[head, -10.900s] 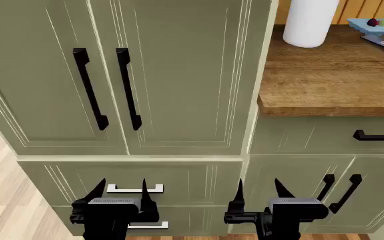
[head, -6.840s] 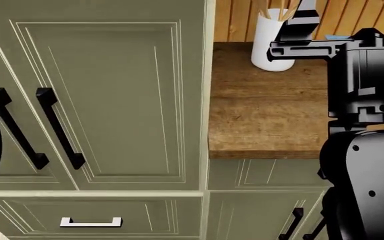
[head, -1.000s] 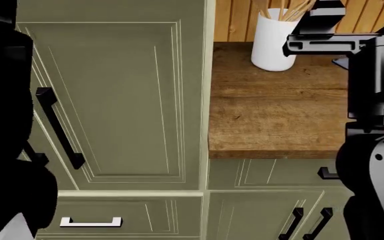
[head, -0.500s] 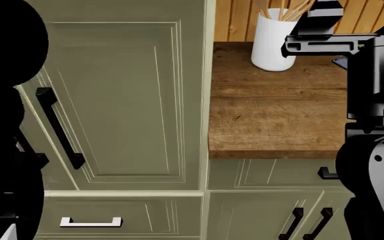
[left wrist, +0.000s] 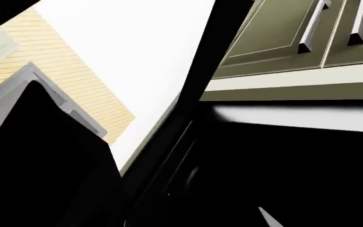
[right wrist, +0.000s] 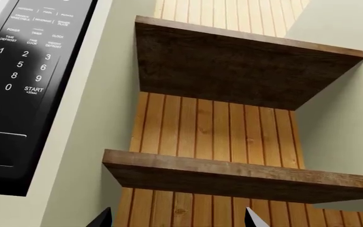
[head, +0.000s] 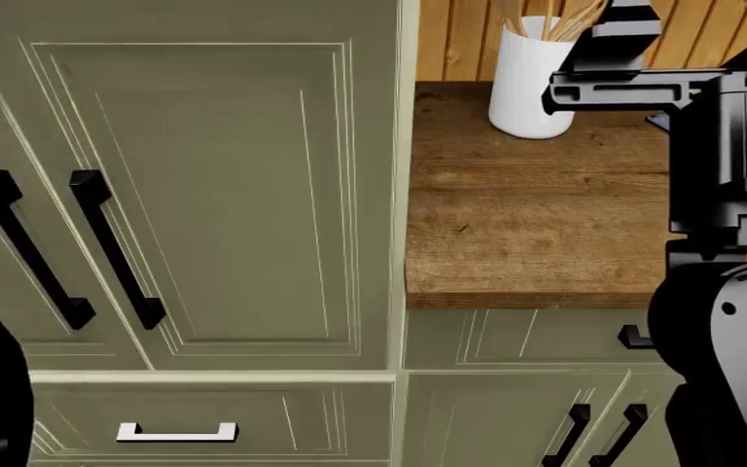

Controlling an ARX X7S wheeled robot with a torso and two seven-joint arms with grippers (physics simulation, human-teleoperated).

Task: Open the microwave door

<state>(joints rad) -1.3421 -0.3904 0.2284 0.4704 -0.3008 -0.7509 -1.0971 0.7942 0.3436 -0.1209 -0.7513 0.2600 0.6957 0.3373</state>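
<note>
Right wrist view: microwave [right wrist: 24,71] edge beside open shelves [right wrist: 232,175].

Light: even and bright, no clear source.
Shadows: soft, under the wooden shelves [right wrist: 232,71] above the right gripper [right wrist: 176,218].
Glare: blown-out white patch beside the left arm.
Focus: sharp throughout; no blur or edge distortion.
Dark areas: near-black silhouettes, featureless.

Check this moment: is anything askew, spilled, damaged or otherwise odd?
Nothing stands out. The cabinet doors are shut and straight, the white utensil holder stands upright on the wooden counter, and the microwave's keypad panel and shelves look intact.
</note>
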